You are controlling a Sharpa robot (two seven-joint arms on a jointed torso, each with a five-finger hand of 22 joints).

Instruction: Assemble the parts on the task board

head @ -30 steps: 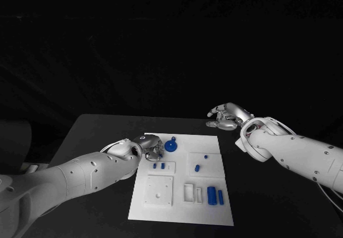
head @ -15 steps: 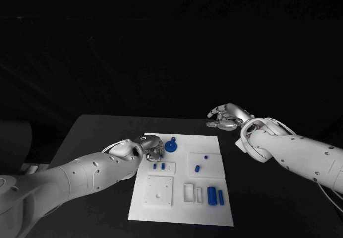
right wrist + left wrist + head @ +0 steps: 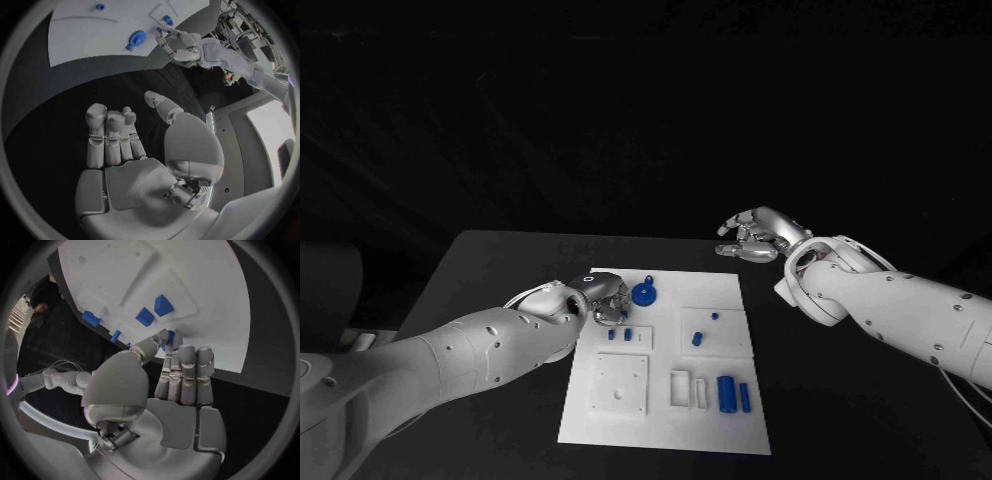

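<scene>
task board (image 3: 678, 400) mid-table (image 3: 488, 270); left hand (image 3: 593, 295) at its left edge, right hand (image 3: 759, 236) beyond far-right corner.

Left robot hand (image 3: 593, 296) pinches with curled fingers; right robot hand (image 3: 759, 236) hovers curled, empty.

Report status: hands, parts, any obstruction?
Left hand pinches a small blue part at the task board edge. Right hand off board, holds nothing. No obstruction visible.

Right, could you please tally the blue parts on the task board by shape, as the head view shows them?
Round blue part: 1
Small blue blocks: 4
Long blue bars: 2
Total: 7
</scene>
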